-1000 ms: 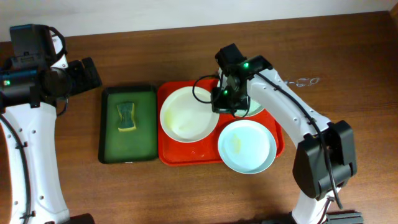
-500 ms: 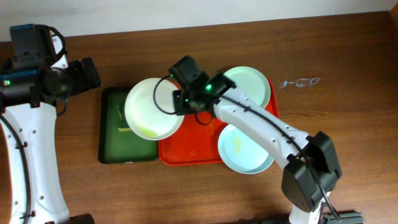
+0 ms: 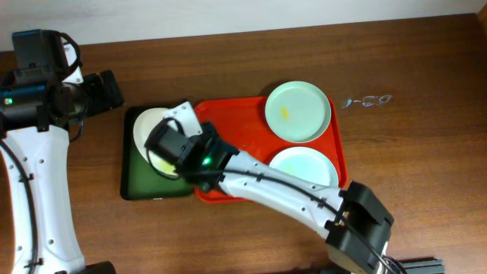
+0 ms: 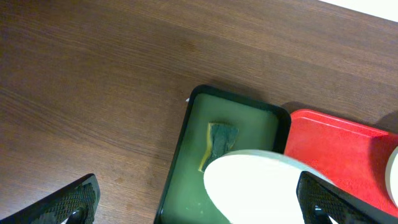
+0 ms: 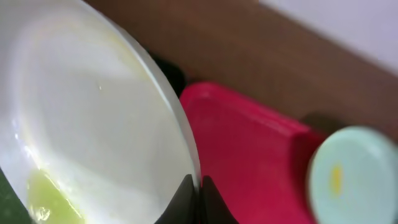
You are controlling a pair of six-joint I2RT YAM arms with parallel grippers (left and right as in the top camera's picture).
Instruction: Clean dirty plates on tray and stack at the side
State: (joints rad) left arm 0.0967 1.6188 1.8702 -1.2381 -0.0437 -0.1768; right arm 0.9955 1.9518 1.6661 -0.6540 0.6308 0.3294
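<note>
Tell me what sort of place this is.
Probably a robotics lab bench staged for dishwashing, not a real kitchen: robot arms over a plain wooden table, a red tray holding plates, and a green tray with a sponge.

Overhead, the right arm (image 3: pixel 259 186) covers most of the white plate (image 3: pixel 144 129) and one edge of the lower mint plate (image 3: pixel 308 164). The right wrist view is motion-blurred, with the white plate running off its left and bottom edges. From the left wrist, that plate hides part of the sponge (image 4: pixel 221 140), and the frame's bottom edge clips the fingers (image 4: pixel 68 202) of the left tool (image 4: pixel 198 208).
</note>
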